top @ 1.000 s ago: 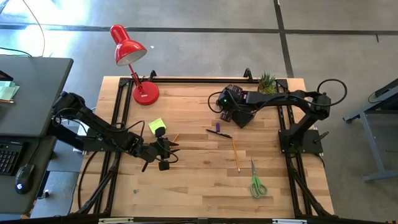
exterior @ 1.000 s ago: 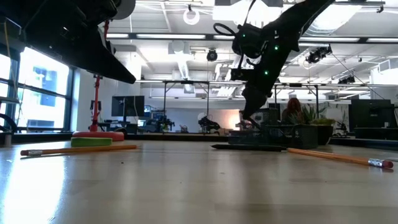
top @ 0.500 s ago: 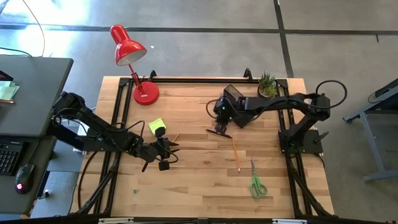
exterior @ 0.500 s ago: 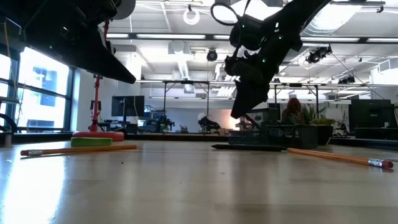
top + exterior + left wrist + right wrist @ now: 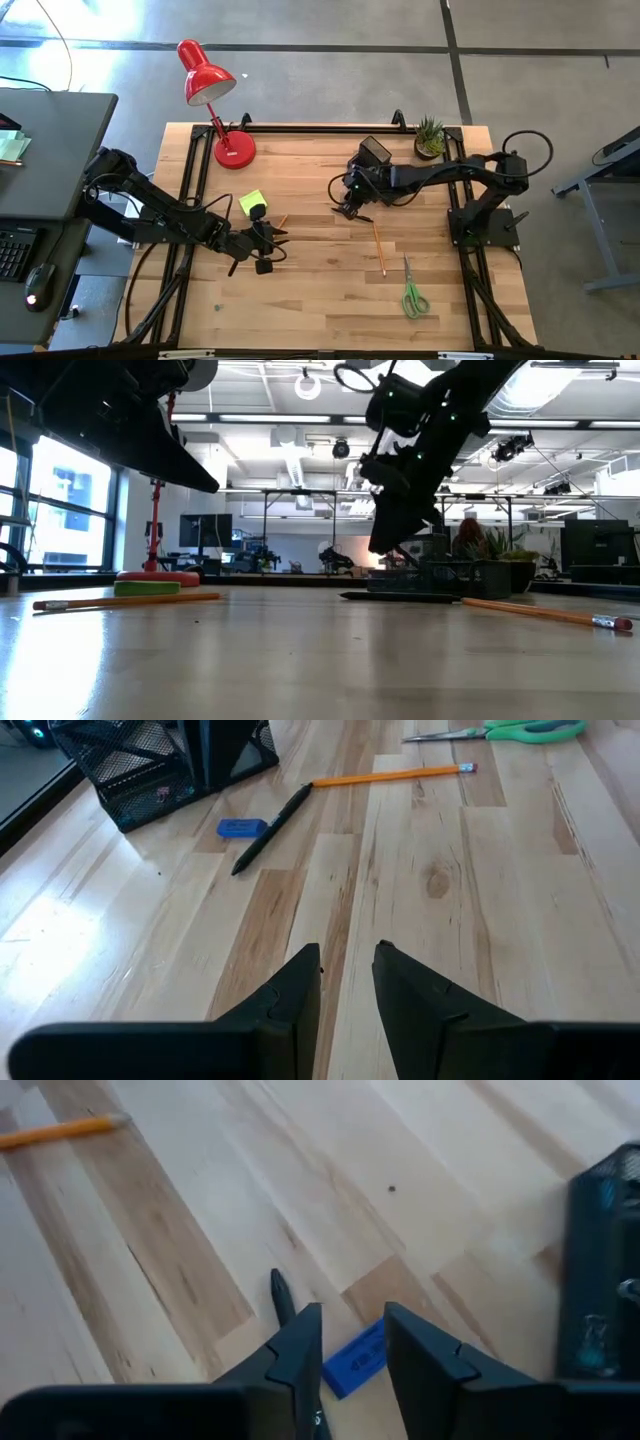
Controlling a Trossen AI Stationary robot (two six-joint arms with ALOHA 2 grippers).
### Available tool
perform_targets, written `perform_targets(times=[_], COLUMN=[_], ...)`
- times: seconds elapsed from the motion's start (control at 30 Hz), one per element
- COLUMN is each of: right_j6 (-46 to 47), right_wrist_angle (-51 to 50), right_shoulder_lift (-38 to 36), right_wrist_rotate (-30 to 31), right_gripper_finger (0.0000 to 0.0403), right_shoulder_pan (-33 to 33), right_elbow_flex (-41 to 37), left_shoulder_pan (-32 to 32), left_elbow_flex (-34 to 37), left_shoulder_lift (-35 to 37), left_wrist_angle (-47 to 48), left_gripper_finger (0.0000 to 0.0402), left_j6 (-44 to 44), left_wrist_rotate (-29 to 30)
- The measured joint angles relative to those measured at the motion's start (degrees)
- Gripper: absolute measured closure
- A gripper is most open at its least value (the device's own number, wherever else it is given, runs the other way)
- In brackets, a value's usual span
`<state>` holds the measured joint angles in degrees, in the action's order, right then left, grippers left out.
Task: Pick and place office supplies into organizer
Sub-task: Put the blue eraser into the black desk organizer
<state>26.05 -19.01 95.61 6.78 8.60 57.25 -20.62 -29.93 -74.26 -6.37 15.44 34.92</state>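
Observation:
The black mesh organizer (image 5: 375, 152) stands at the far middle of the table. Just in front of it lie a dark pen (image 5: 270, 828) and a short blue piece (image 5: 355, 1362). My right gripper (image 5: 350, 1330) hangs open above that blue piece, clear of the table in the low view (image 5: 380, 548). One orange pencil (image 5: 379, 248) and green-handled scissors (image 5: 413, 297) lie nearer the front right. A yellow-green sticky-note block (image 5: 251, 203) and a second pencil (image 5: 281, 221) lie by my left gripper (image 5: 347, 955), which hovers open over bare wood.
A red desk lamp (image 5: 215, 100) stands at the far left and a small potted plant (image 5: 430, 135) at the far right corner. Black rails (image 5: 195, 180) run along the table's left and right sides. Bare wood lies at the front middle.
My right gripper has swung from over the organizer toward the table's near-left, down to the pen and the blue piece, rolling its wrist on the way. The organizer now shows uncovered behind it.

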Motion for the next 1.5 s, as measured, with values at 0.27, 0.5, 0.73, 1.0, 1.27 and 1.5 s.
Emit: perform_targets(times=[0.27, 0.5, 0.73, 1.0, 1.27, 1.5], right_j6=[1.66, 5.28, 11.42, 11.49, 11.09, 7.69], right_wrist_angle=[1.52, 0.89, -1.35, 1.30, 0.76, 1.63], right_shoulder_lift=[5.74, 5.27, 6.60, 9.01, 9.55, 9.53], right_wrist_rotate=[-0.37, 1.23, 2.84, 1.39, 2.03, 1.77], right_gripper_finger=[0.0266, 0.0210, 0.0166, 0.0204, 0.0267, 0.0301], right_shoulder_pan=[-0.39, -0.17, -0.13, -0.13, -0.72, -0.80], right_elbow_flex=[0.00, 0.00, 0.00, 0.04, 0.15, 0.40], left_shoulder_pan=[0.00, 0.00, 0.00, 0.00, 0.00, 0.00], left_elbow_flex=[0.00, 0.00, 0.00, 0.00, 0.00, 0.00], left_shoulder_lift=[0.00, 0.00, 0.00, 0.00, 0.00, 0.00], left_wrist_angle=[-0.02, 0.00, 0.12, 0.06, -0.02, 0.00], left_gripper_finger=[0.0316, 0.0316, 0.0316, 0.0316, 0.0316, 0.0316], left_j6=[-0.04, -0.09, -0.15, -0.15, -0.15, -0.16], left_wrist_rotate=[0.02, 0.02, 0.02, 0.02, 0.02, 0.02])
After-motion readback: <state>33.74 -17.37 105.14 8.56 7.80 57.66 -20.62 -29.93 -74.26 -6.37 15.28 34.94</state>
